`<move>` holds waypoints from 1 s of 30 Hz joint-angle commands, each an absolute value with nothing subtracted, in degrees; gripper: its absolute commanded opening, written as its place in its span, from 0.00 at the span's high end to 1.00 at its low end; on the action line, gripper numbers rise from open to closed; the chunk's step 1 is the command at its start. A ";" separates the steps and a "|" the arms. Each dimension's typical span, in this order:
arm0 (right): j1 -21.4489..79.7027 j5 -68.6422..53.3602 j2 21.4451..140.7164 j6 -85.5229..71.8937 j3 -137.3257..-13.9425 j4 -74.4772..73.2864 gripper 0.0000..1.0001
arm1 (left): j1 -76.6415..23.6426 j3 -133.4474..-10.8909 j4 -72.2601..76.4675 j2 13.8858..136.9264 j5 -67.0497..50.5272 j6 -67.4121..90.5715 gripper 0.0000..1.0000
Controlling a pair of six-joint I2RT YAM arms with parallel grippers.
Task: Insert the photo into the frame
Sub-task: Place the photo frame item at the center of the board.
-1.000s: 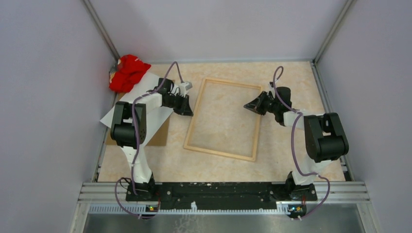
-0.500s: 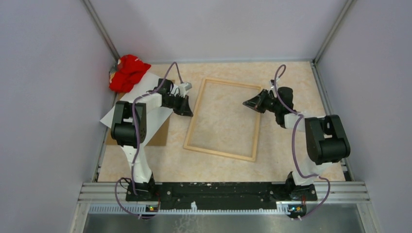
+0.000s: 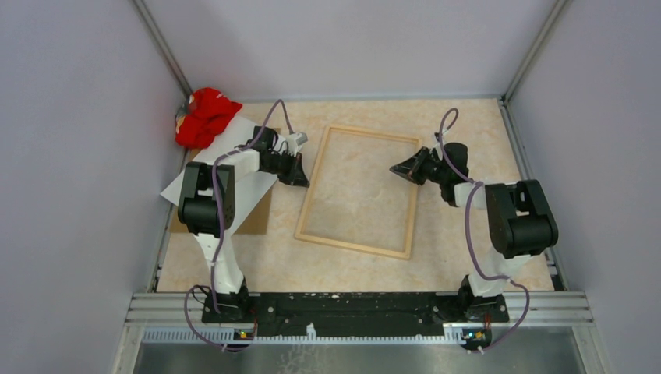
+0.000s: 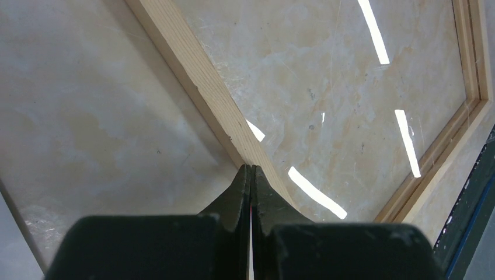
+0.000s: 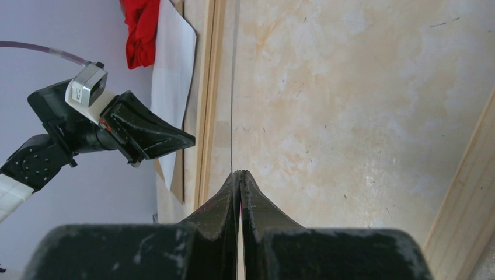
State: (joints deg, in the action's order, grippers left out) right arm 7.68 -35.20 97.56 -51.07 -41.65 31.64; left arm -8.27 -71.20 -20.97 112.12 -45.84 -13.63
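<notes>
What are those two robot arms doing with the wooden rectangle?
Nothing is held. The thin light-wood picture frame lies flat on the table. The left gripper, shut, has its tips at the frame's left rail; the right gripper, shut, points over its right side. The white face-down photo lies at the left.

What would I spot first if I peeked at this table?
The crumpled bright red cloth in the far left corner jumps out. Next comes the thin light-wood rectangular frame lying flat mid-table, flanked by the shut black left pincer and right pincer.
</notes>
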 commanded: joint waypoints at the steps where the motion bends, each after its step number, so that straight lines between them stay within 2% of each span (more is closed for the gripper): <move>1: 7.56 -35.02 98.07 -50.38 -41.63 34.30 1.00 | -8.52 -71.19 -20.18 112.68 -49.33 -14.58 1.00; 19: 9.23 -32.08 100.03 -42.58 -46.32 25.83 1.00 | -9.49 -68.05 -21.45 110.43 -51.46 -14.78 1.00; 23: 9.23 -31.99 99.18 -41.19 -46.64 23.46 0.85 | -9.49 -67.63 -21.49 110.17 -51.06 -15.01 1.00; 27: 9.31 -30.75 97.96 -38.23 -48.43 17.71 0.63 | -9.49 -68.00 -21.44 110.39 -50.48 -14.76 1.00; 30: 9.64 -27.32 96.82 -34.61 -50.65 9.94 0.55 | -9.41 -68.25 -21.21 110.31 -49.87 -14.51 1.00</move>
